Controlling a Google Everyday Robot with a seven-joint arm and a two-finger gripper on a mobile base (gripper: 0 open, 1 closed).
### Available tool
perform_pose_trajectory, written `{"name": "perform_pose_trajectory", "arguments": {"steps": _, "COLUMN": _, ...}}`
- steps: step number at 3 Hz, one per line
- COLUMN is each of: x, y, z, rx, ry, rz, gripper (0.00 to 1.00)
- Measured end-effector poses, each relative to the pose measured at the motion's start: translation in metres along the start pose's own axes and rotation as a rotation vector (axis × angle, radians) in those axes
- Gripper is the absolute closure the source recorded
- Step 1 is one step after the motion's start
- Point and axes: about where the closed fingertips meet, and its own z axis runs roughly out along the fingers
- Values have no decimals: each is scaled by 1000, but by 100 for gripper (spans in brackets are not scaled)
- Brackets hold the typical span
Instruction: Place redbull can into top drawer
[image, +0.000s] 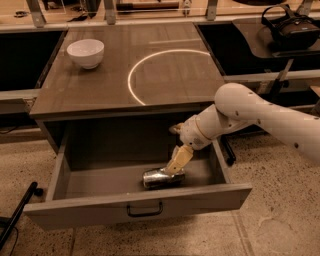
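Note:
The redbull can (161, 179) is a slim silver can that lies on its side on the floor of the open top drawer (137, 202), near the drawer's front and right of centre, with its shiny end pointing left. My gripper (175, 167) reaches down into the drawer from the right on the white arm (250, 112). Its tan tip sits right at the can's upper right side. The drawer is pulled far out, and its dark handle (144, 210) shows at the centre of the front panel.
A white bowl (85, 52) stands at the back left of the cabinet top (100, 87), which carries a white circle mark (150, 60). A headset (292, 27) lies on a side table at the right. A dark pole (17, 215) leans at the lower left.

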Motion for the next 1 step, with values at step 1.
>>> {"name": "perform_pose_trajectory", "arguments": {"steps": 1, "x": -6, "y": 5, "z": -21, "rx": 8, "ry": -34, "rz": -15, "gripper": 0}}
